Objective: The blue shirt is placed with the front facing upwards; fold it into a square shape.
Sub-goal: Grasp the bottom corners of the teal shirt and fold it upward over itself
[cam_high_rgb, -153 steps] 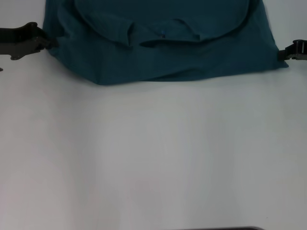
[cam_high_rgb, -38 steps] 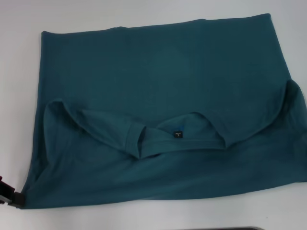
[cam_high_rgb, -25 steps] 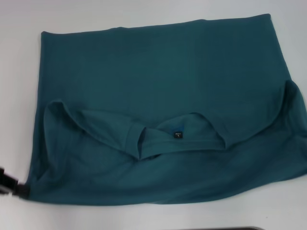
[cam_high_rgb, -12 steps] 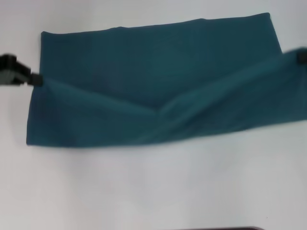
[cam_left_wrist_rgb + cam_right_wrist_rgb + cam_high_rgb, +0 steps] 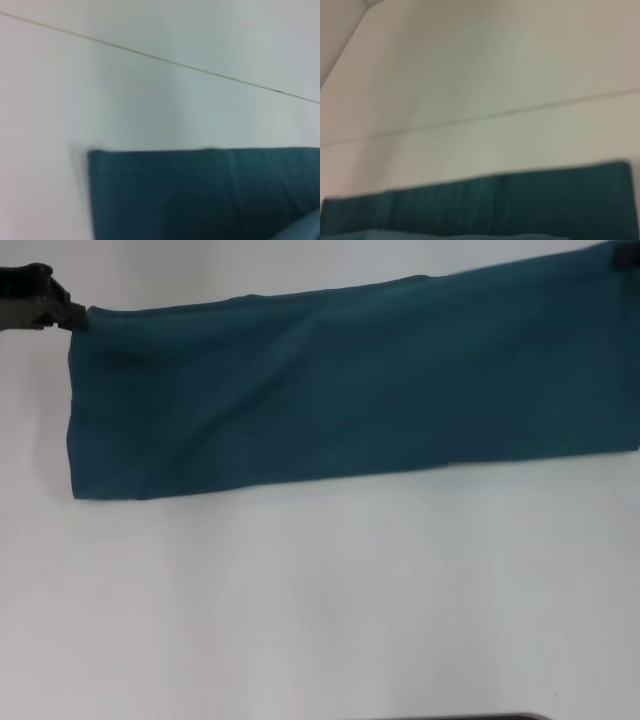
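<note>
One blue shirt, seemingly folded band

Wide bare white table in front of the robot, open for a gripper to pass anywhere along the near side. Across the far part, a long folded band of the blue shirt, held up off the table at its far corners and spanning almost the full width. At its far left corner, the left gripper; at the far right corner, the right gripper, mostly out of view.
</note>
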You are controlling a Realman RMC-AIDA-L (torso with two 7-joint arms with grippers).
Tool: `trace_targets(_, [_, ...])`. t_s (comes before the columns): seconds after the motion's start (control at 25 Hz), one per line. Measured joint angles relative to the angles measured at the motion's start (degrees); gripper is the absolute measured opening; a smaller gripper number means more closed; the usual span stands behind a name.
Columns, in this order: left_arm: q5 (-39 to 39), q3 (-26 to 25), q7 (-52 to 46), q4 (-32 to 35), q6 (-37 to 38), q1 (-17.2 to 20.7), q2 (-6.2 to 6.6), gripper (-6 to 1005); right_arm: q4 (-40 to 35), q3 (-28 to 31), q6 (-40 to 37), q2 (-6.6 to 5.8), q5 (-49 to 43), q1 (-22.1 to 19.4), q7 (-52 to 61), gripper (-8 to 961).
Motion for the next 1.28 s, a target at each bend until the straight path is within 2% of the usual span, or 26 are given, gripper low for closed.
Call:
trace_targets(0.16, [0.06,4.93,-2.23,0.54,-5.93,-0.49,-0.75,22,1.03,-3.07,6.26,1.28,-0.17,1.08,0.69,78])
trace_targets(0.28, [0.35,6.53,-2.46,0.77,-8.43,-0.82,-1.55,22,2.89,-5.5,10.16,1.79,-0.27,1.68,1.13,81])
trace_targets(0.52, [1.82,7.08,-2.55,0.89,-13.3,-1.1,-2.99,21,5.11,-8.91,17.39,2.94,-0.31,1.95,1.47,87])
trace_targets(0.92, [2.15,7.21,-2.28,0.9,-19.02,-1.49,-4.89,22,8.9,-12.18,24.39,4.14,-1.01,3.34,1.57,96])
trace_targets(1.04, [2.17,7.23,-2.24,1.65,-20.73,-1.76,-5.09,22,9.72,-12.4,25.82,4.25,-2.1,3.77,2.21,99])
trace_targets(1.28, [2.17,7.23,-2.54,2.62,-23.33,-2.06,-4.73,22,9.4,-12.24,28.02,4.23,-5.24,3.79,5.42,105])
